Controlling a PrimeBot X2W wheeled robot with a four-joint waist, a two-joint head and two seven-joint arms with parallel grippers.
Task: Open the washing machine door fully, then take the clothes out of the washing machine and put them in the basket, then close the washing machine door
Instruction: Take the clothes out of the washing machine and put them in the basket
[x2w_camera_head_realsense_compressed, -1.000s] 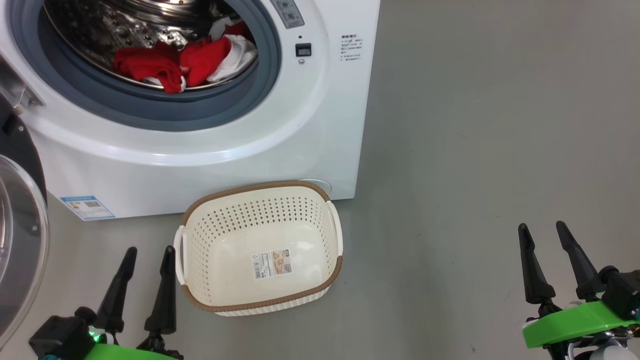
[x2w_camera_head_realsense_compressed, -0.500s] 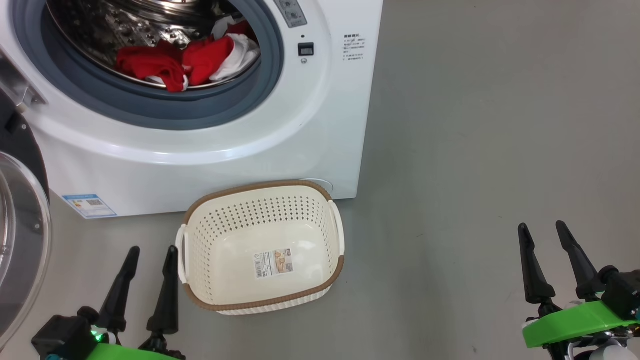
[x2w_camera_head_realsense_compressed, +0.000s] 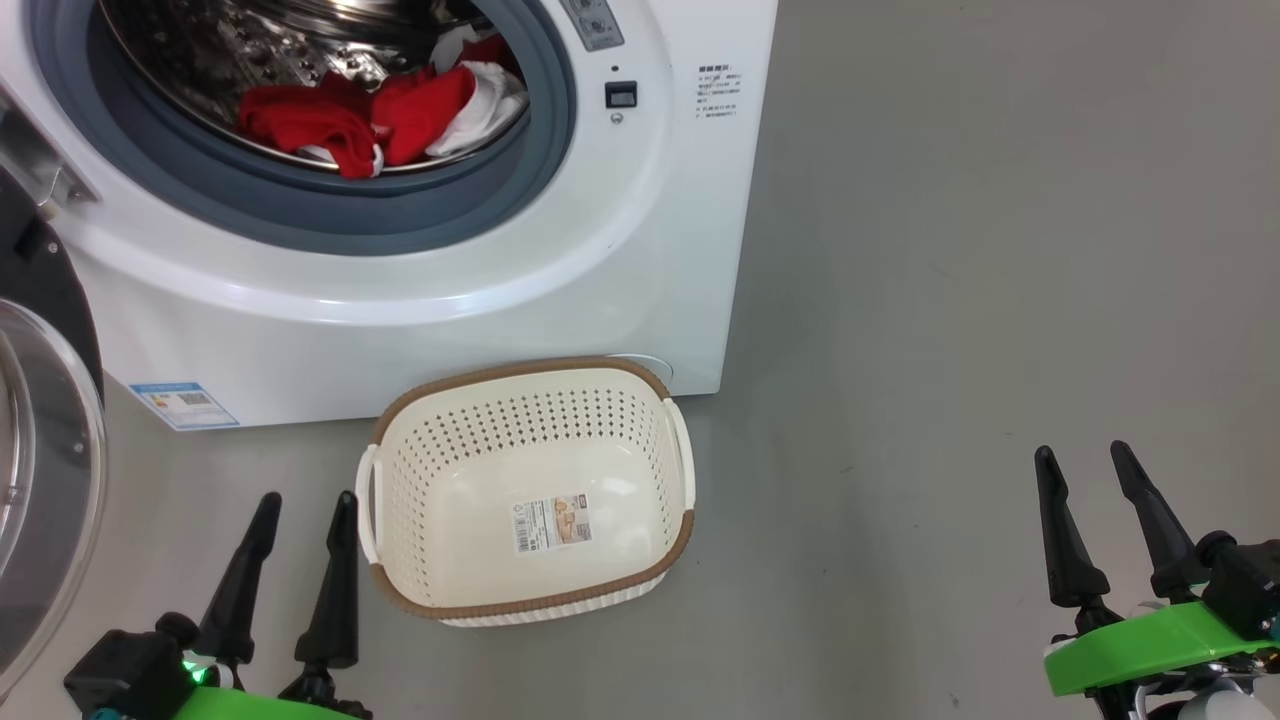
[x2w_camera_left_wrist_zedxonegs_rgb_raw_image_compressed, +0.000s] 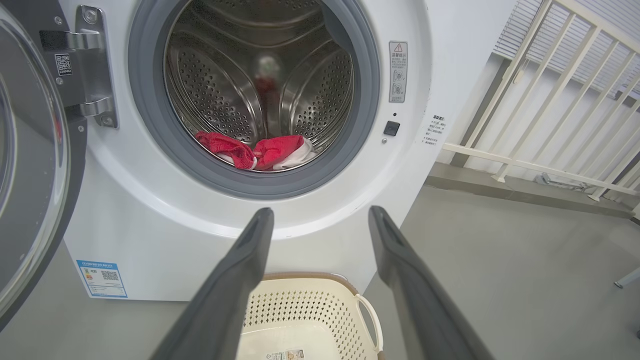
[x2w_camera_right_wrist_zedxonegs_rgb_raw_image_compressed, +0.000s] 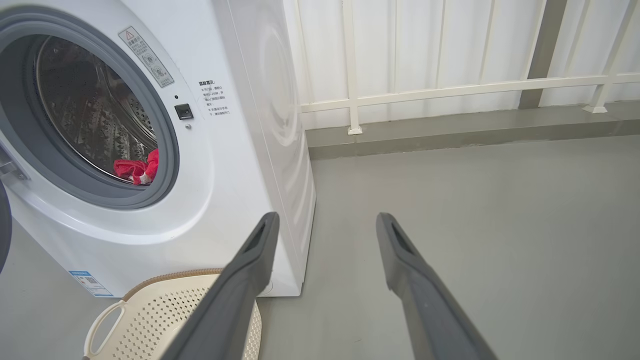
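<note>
Two grippers, both with fingers spread wide and nothing between them.
- Left gripper: low in front of the washer, farther out than the basket, fingers aimed at the washer's front.
- Right gripper: well past the washer's corner on the robot's right, over bare floor, fingers aimed the same way.
- Clothes: red and white heap at the front bottom of the washer's drum.
- Door: swung wide open on the washer's hinge side.
- Basket: upright on the floor just before the washer's base, mouth up, long axis roughly along the washer's front, a handle at each end.

View notes: the head view takes in the whole basket and its sticker. The left wrist view gives the steel hinge and the drum's depth. The right wrist view gives the washer's side panel and a white railing behind it.
</note>
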